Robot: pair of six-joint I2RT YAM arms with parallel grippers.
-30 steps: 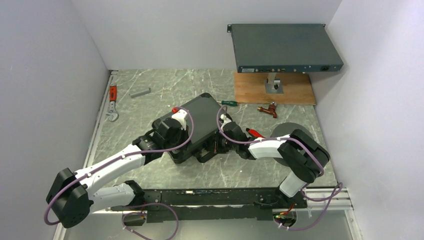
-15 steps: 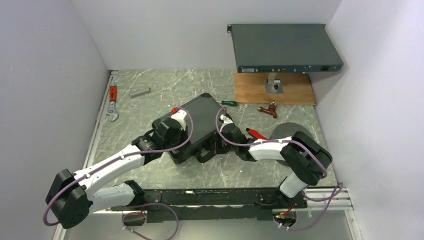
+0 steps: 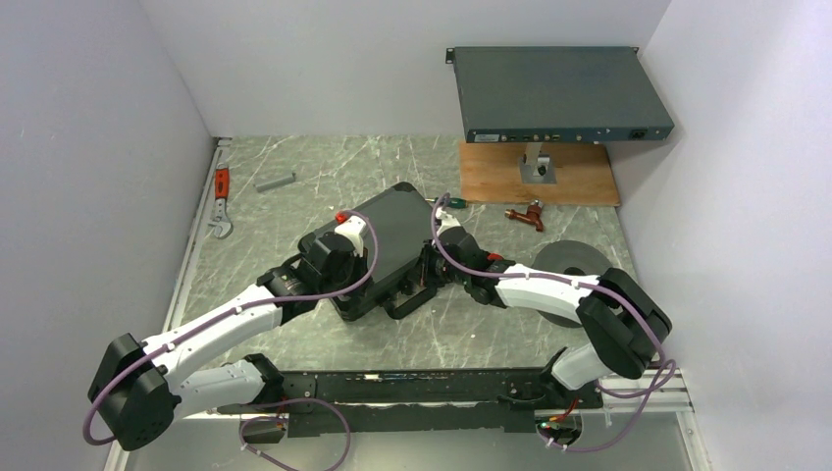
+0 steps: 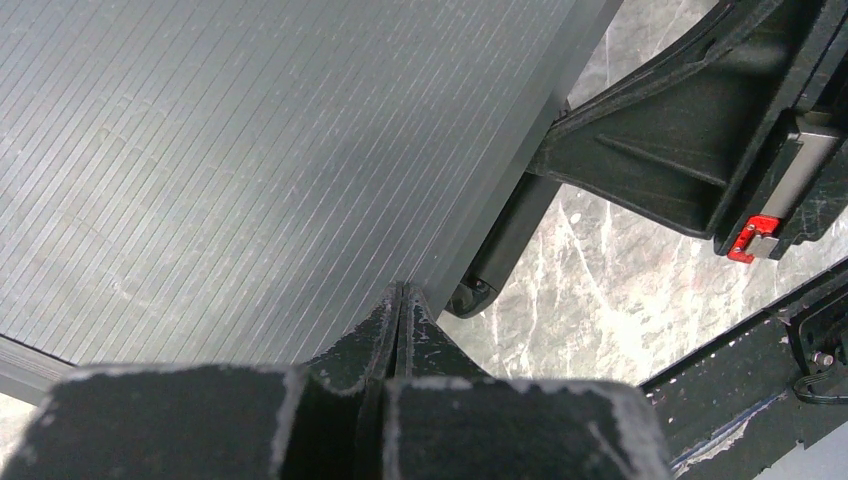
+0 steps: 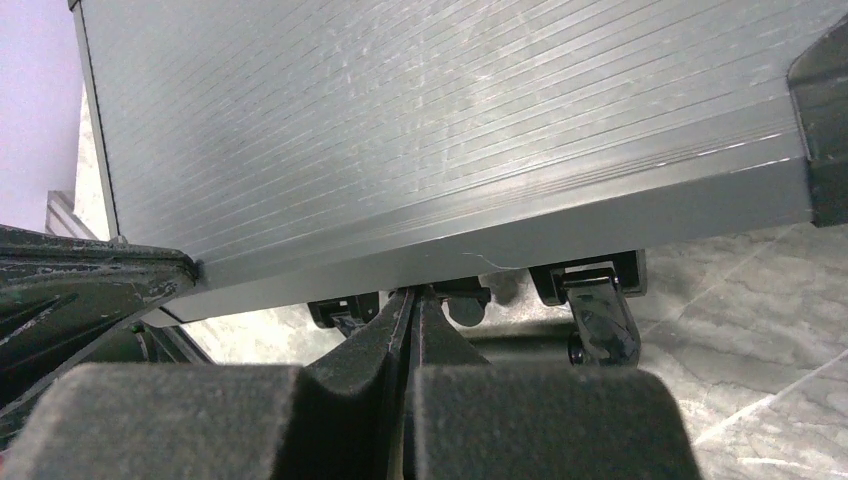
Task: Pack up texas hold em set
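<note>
The texas hold em set's black ribbed case (image 3: 392, 235) lies closed on the marble table, set at an angle. My left gripper (image 3: 365, 273) is shut, its tips (image 4: 403, 290) resting on the lid (image 4: 250, 150) close to the front edge, just above the handle (image 4: 500, 250). From the right, my right gripper (image 3: 422, 278) is shut too, with its tips (image 5: 412, 292) tucked under the lid's front rim (image 5: 500, 235) between the black latches (image 5: 600, 310). Neither gripper holds anything.
A grey rack-mount box (image 3: 559, 93) stands on a post over a wooden board (image 3: 535, 177) at the back right. A black disc (image 3: 569, 257) lies behind the right forearm. A wrench (image 3: 222, 201), grey cylinder (image 3: 275, 182), green screwdriver (image 3: 449, 202) and brass valve (image 3: 527, 214) lie around.
The right arm has stretched out, its elbow swinging down and right, uncovering more of the black disc. Its gripper has risen at the case's front edge. The left arm has hardly moved.
</note>
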